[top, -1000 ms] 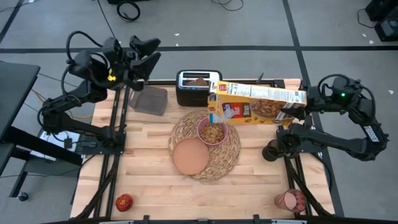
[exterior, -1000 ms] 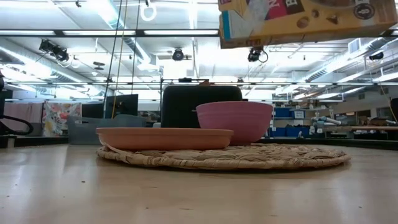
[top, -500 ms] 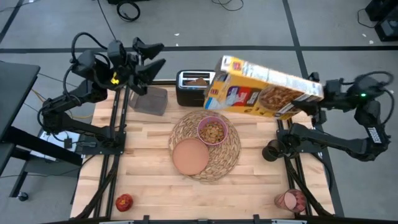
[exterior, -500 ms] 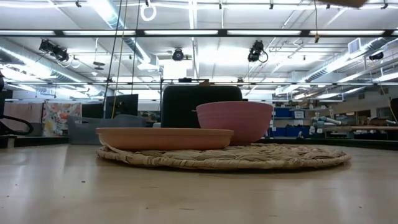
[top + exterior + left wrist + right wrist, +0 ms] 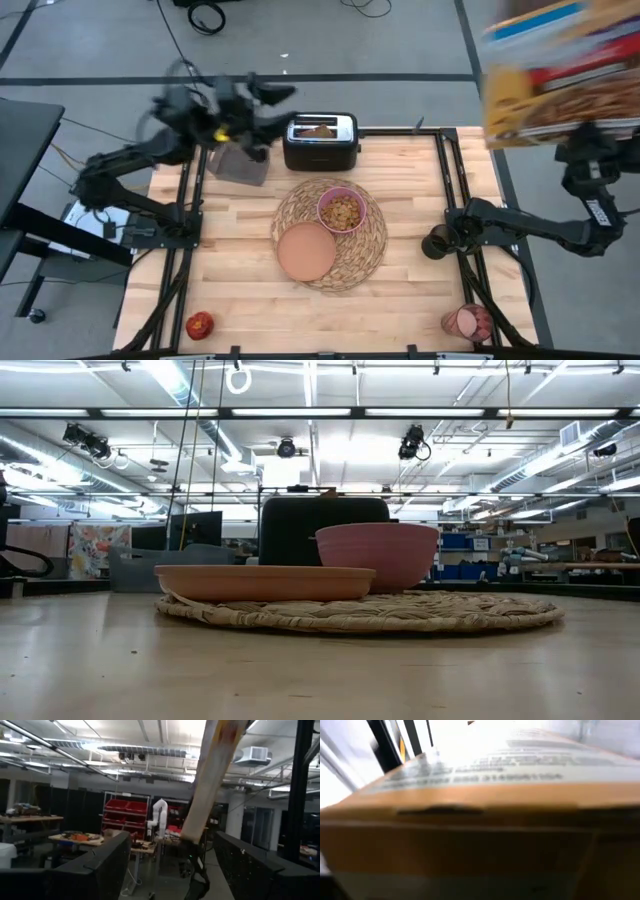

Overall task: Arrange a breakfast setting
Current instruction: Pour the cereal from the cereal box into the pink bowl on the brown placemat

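My right gripper [image 5: 572,140] is shut on the yellow cereal box [image 5: 560,70], held high over the table's far right corner. In the left wrist view the box [image 5: 215,775] shows edge-on. My left gripper [image 5: 272,108] hangs open and empty in the air, just left of the toaster. The woven placemat [image 5: 372,255] lies mid-table. It carries the pink bowl [image 5: 341,210], which has cereal in it, and the salmon plate [image 5: 306,250]. A toast slice [image 5: 318,129] stands in the toaster's slot. The red apple [image 5: 200,324] lies near left and the pinkish cup [image 5: 468,322] near right. My right gripper holds the cereal box from below, at the box's lower end. The box itself hides the fingers in the high view and fills the right wrist view [image 5: 480,810]. The box is lifted clear of the table, high above it, its open end upward.
The black-and-silver toaster [image 5: 320,142] stands at the far middle, with a grey container [image 5: 240,162] to its left. Dark frame rails [image 5: 190,230] run along both table sides. Bare wood lies in front of the placemat.
My right gripper has risen and swung back toward the table's far right corner. It tipped the cereal box from lying over the bowl to nearly upright, and the box has left the low view. My left gripper has moved right toward the toaster and sunk slightly.
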Robot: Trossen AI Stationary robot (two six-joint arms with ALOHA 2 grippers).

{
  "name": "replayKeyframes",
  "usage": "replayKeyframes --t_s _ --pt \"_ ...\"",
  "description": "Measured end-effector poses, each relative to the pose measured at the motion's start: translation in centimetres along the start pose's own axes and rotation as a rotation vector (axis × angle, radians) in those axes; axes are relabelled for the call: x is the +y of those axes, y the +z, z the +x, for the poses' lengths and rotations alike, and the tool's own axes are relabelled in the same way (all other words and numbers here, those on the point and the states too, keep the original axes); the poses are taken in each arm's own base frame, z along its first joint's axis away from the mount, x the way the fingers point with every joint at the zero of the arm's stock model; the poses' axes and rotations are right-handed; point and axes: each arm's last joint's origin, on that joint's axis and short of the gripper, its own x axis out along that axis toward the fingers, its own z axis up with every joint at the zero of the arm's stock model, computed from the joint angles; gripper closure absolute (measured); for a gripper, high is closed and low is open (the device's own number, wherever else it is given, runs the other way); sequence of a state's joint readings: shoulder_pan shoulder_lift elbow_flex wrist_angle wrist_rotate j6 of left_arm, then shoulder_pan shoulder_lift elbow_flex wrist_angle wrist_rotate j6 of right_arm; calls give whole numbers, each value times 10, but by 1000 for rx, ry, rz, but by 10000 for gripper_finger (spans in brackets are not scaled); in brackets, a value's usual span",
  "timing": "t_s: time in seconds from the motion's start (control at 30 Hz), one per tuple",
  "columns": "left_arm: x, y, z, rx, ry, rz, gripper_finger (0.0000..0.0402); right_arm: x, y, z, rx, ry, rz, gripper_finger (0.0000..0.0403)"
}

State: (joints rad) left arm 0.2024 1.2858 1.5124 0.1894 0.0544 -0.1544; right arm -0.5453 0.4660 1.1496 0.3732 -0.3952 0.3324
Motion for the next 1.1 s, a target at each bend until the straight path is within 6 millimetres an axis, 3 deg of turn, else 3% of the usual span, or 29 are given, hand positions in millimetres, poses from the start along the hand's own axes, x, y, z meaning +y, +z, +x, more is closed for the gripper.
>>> replayKeyframes --t_s 0.13,0.37,0.7,1.1 --pt "-2 -36 36 -80 -45 8 95 -10 -14 11 -89 25 32 195" --pt "9 -75 75 -77 -94 -48 83 -37 -65 34 49 4 132 195" --pt "5 -79 85 -76 -141 31 83 -61 -118 54 164 -6 166 195" --pt "11 -75 85 -114 -98 61 83 -75 -174 71 201 17 243 195"
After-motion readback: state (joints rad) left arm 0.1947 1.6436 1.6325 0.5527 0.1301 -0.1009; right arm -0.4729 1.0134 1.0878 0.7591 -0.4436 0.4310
